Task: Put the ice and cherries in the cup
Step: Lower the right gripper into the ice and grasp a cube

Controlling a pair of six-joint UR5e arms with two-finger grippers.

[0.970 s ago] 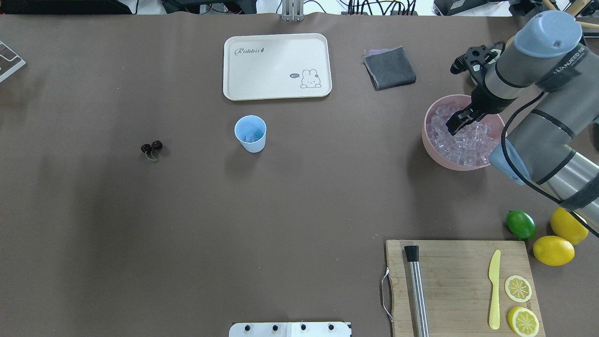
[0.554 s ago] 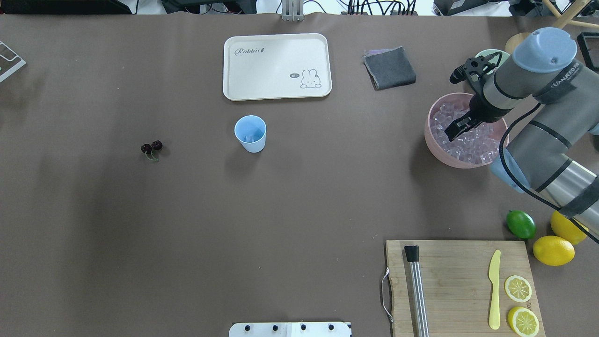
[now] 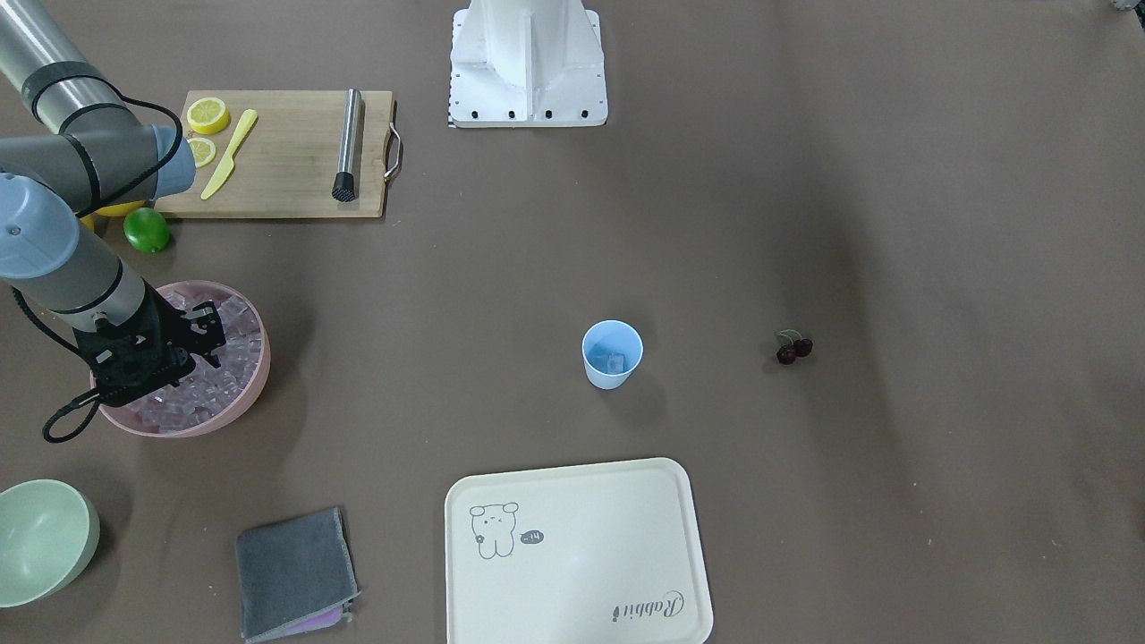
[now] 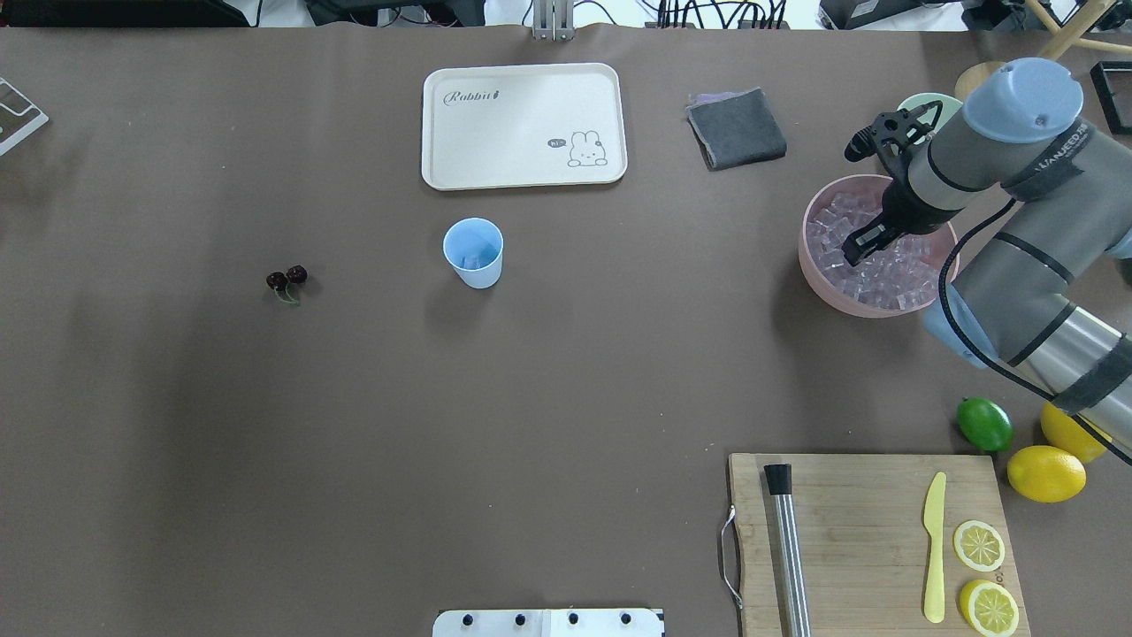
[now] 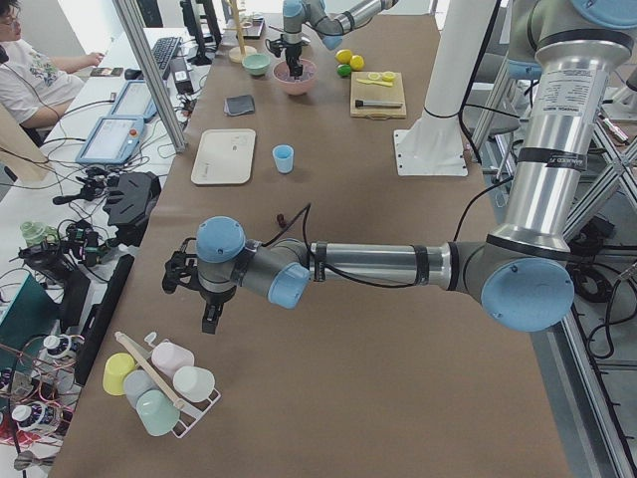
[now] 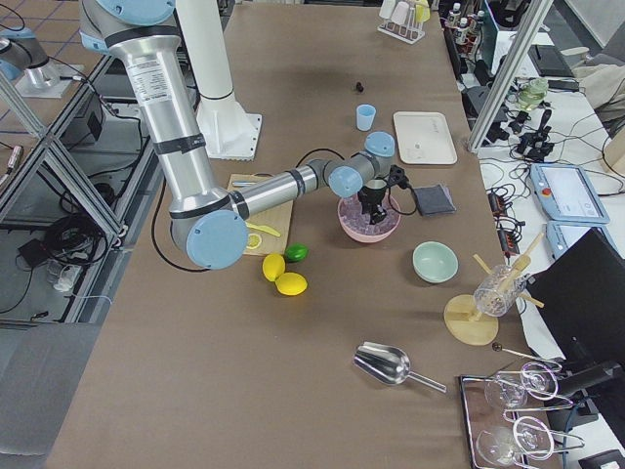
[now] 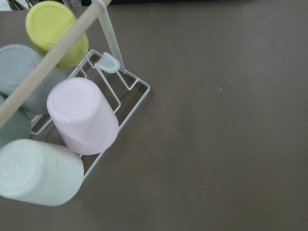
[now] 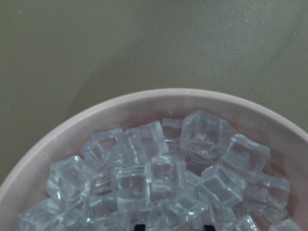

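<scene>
Front view, frame left: right tool (image 3: 204, 338) dips into the pink bowl (image 3: 255, 394) of ice (image 3: 237, 313), jaws parted, nothing visibly gripped, seemingly lining up a cube; cup (image 3: 612, 354) mid-frame, a cube apparently inside, cherries (image 3: 793, 348) right of it; left-side view: left tool (image 5: 208, 323) idles lower left beside a cup rack (image 5: 164, 388), opening impossible to tell

The right hand (image 4: 856, 251) has sunk lower into the ice (image 4: 898, 265) (its wrist swung aside, baring the green bowl (image 4: 937, 104)).

Robotics lab, no question. Aluminium framing (image 5: 149, 75) beside the table (image 5: 378, 329), tablets (image 5: 111, 139) alongside, cables (image 4: 681, 12) trailing behind.
</scene>
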